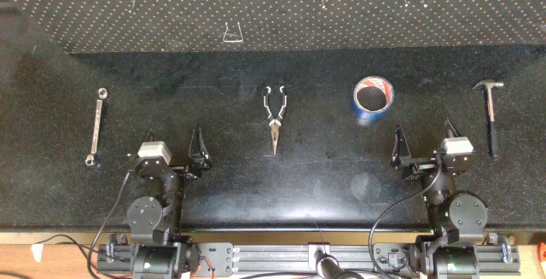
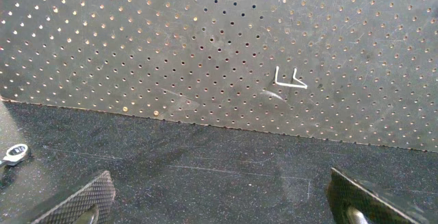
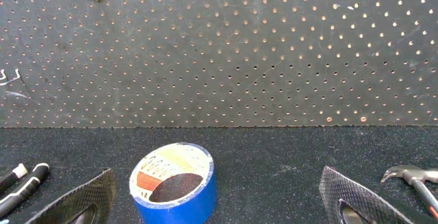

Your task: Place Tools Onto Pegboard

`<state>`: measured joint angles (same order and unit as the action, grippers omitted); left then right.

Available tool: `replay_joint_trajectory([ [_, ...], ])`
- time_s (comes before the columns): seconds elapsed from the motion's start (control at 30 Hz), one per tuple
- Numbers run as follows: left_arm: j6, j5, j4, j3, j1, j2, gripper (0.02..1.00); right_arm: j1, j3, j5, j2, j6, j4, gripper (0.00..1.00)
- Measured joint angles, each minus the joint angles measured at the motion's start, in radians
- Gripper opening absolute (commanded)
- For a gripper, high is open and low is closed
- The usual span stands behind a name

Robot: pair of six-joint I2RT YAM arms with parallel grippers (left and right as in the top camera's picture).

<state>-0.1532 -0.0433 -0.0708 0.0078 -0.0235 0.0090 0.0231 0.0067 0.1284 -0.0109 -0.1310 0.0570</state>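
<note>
silver wrench, white-handled pliers, blue tape roll, black-handled hammer: none hung yet. left tool, right tool gape empty.

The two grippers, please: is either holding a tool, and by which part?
Nothing is held: the left gripper and the right gripper both stand open and empty.

A slim silver wrench lies flat, off the outer side of the left pincer. White-handled needle-nose pliers lie between the left pincer and the right pincer, tip toward the arms. A blue tape roll lies hole-up just ahead of the right pincer. A black-handled hammer lies off that pincer's outer side, head pointing away. The dark pegboard, carrying wire hooks, stands beyond all the tools.
</note>
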Motion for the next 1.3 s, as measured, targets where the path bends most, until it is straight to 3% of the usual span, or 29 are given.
replay_joint_trajectory([
  [1.1,0.003,0.0,0.0,0.0,0.003,0.0,0.996,0.0,0.0,0.0,0.0,0.0,0.0,0.974],
  [1.3,0.121,0.0,-0.043,0.049,0.008,0.136,0.993,0.0,0.0,0.0,0.0,0.0,0.0,0.976],
])
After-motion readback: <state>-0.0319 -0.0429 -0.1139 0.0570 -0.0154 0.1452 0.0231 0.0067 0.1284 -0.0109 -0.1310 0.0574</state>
